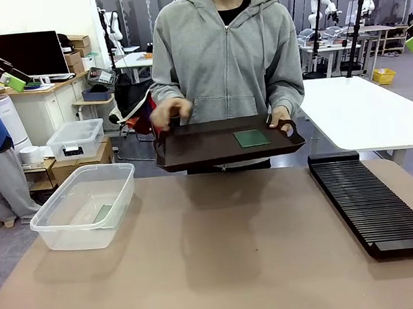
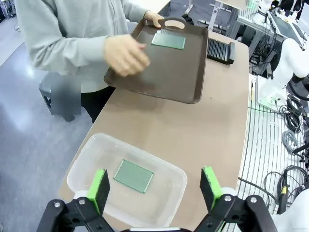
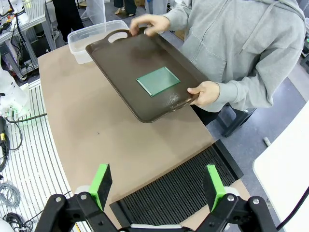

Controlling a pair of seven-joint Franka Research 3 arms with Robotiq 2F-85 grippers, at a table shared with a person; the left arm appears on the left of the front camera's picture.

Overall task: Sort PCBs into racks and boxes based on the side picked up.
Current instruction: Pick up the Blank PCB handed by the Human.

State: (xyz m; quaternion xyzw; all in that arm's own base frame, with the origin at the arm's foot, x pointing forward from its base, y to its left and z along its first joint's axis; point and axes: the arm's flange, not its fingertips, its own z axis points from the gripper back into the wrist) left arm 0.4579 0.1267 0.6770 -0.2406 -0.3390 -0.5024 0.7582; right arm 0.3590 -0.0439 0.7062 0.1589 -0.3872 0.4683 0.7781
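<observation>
A person holds a dark brown tray (image 1: pixel 206 149) over the table's far edge, with one green PCB (image 1: pixel 252 137) lying flat on it. One hand (image 2: pixel 126 54) hovers blurred at the tray's left handle; the other grips the right handle. A second PCB (image 2: pixel 133 176) lies flat in the clear tub (image 1: pixel 88 204) at the table's left. The long black slotted rack (image 1: pixel 374 205) lies at the right. My left gripper (image 2: pixel 154 188) hangs open above the tub, holding nothing. My right gripper (image 3: pixel 157 186) is open and bare over the rack (image 3: pixel 183 191), well short of the tray's PCB (image 3: pixel 158 80).
The brown tabletop (image 1: pixel 222 254) between tub and rack is bare. A white table (image 1: pixel 365 112) stands behind the rack. A smaller lidded clear box (image 1: pixel 75 139) sits on a cardboard box off the table's left. Cables lie on the slatted metal bench beside the table.
</observation>
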